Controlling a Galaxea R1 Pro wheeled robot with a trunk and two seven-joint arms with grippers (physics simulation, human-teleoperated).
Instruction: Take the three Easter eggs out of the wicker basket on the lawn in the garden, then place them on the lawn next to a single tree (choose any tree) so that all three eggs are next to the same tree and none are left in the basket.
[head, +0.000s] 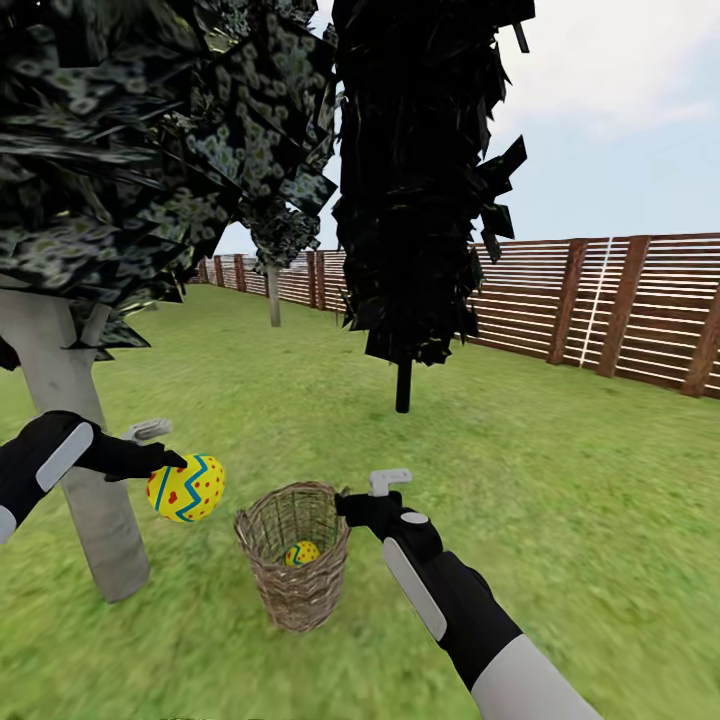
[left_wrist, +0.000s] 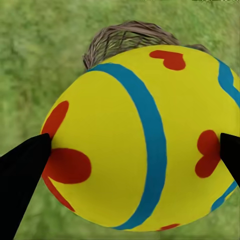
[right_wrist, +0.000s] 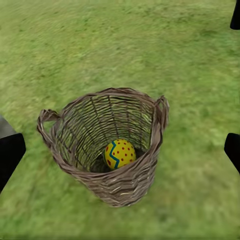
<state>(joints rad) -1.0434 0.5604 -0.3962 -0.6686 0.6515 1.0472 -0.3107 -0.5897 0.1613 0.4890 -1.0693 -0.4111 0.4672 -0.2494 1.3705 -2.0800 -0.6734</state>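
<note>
Left gripper (head: 168, 462) was closed on a yellow Easter egg (head: 186, 488); in the left wrist view its black fingertips (left_wrist: 22, 172) pressed both sides of that egg (left_wrist: 142, 137). The held egg hung in the air just left of the wicker basket (head: 295, 555) and above its rim, between the basket and the pale grey tree trunk (head: 75, 440).

Right gripper (head: 365, 498) sat just right of the basket rim, jaws spread wide, holding nothing; in the right wrist view the fingertips (right_wrist: 10, 152) stood well apart either side of the basket (right_wrist: 107, 145).

Basket stood upright on the lawn (head: 560, 500). A second egg (right_wrist: 119, 153) lay at the bottom inside it. A third egg could not be made out.

Beyond the basket stood a black-trunked tree (head: 415, 200); a brown slat fence (head: 600, 305) ran behind that.
</note>
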